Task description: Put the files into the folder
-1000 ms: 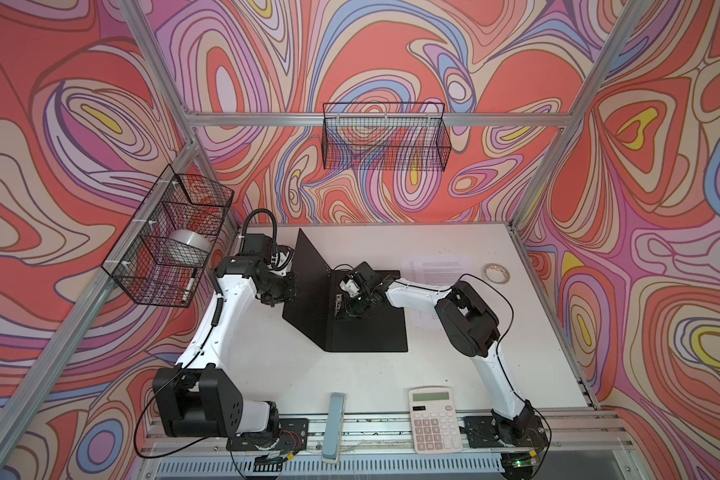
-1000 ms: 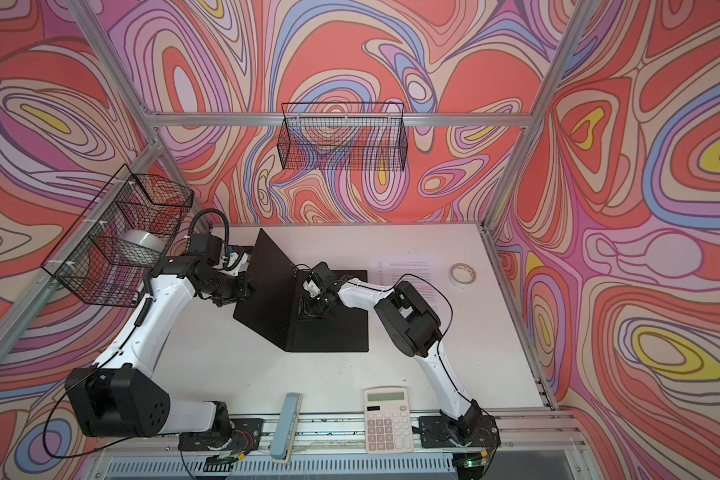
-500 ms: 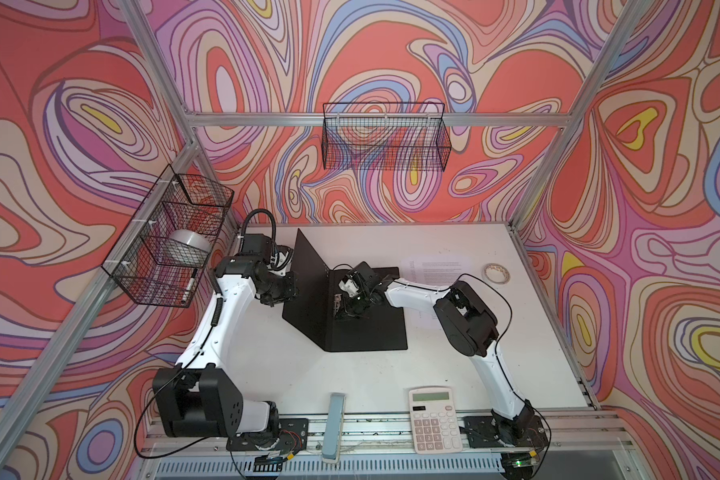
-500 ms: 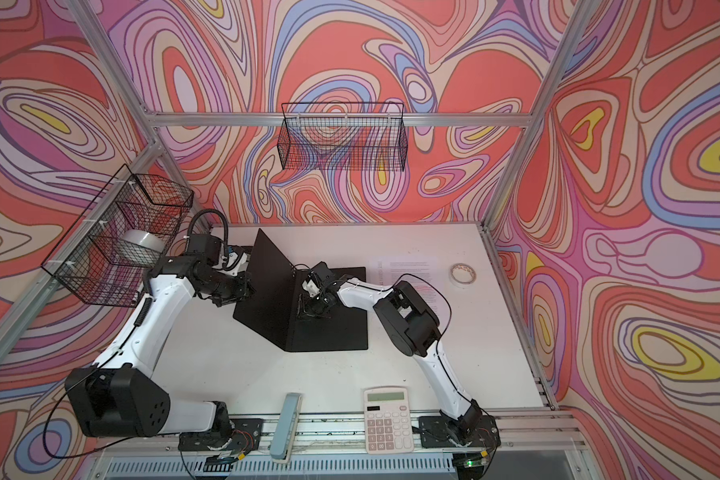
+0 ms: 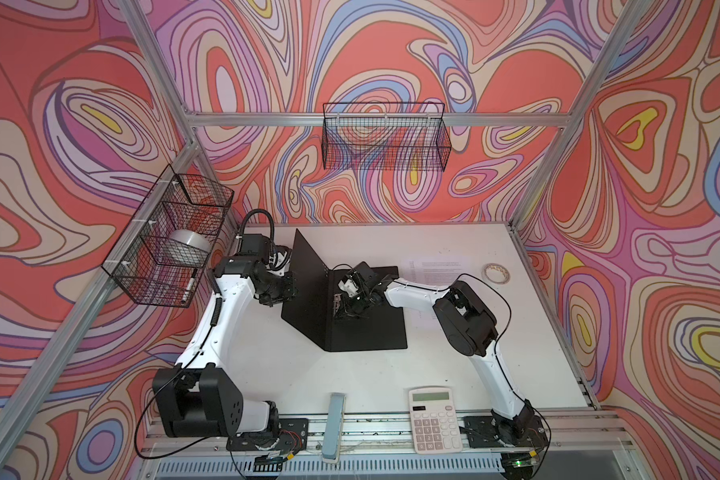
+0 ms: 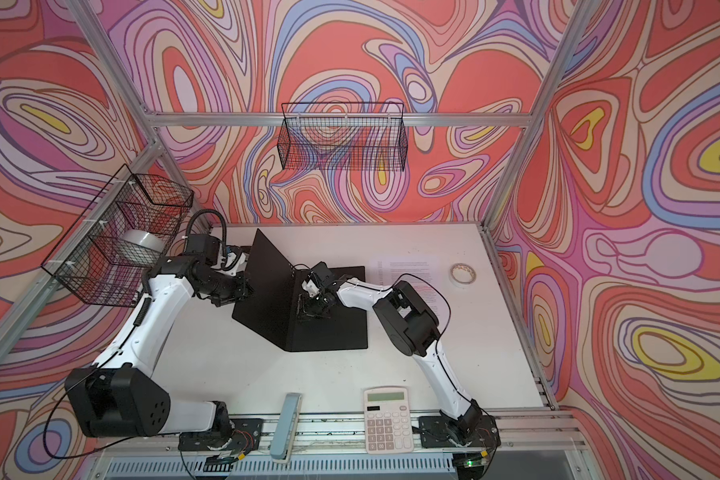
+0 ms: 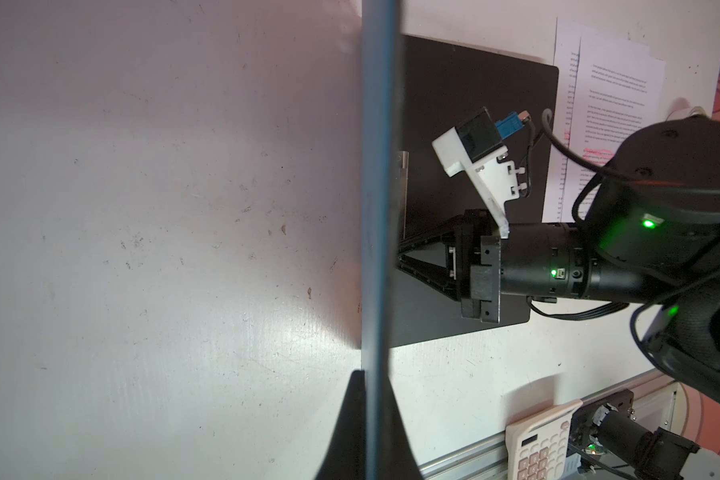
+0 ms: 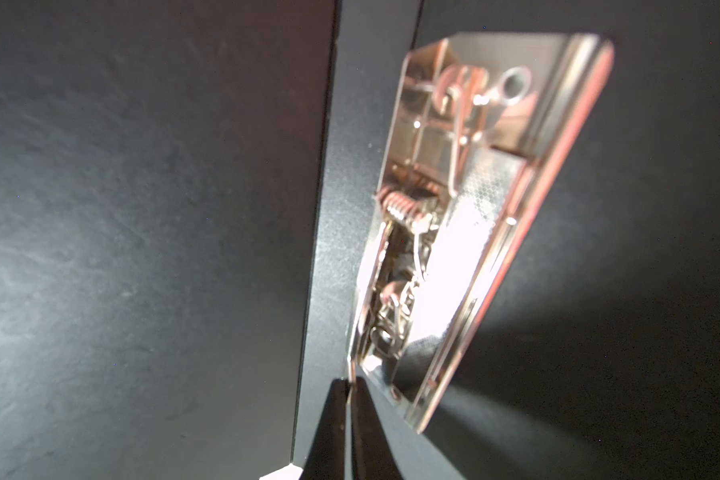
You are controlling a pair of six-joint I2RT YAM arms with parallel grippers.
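Past the calculator (image 5: 435,424) at the near edge of the desk (image 5: 267,374), the folder (image 5: 371,328) lies open mid-desk, its left cover upright with the left jaws clamped on its edge, the right jaws pinched together on its metal clip (image 8: 454,228), and the files (image 5: 441,268) lie flat at the far right.

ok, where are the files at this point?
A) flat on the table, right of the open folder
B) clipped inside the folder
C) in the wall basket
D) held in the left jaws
A: the files lie flat on the table beside the open folder, and the part of its black inside that shows is bare.
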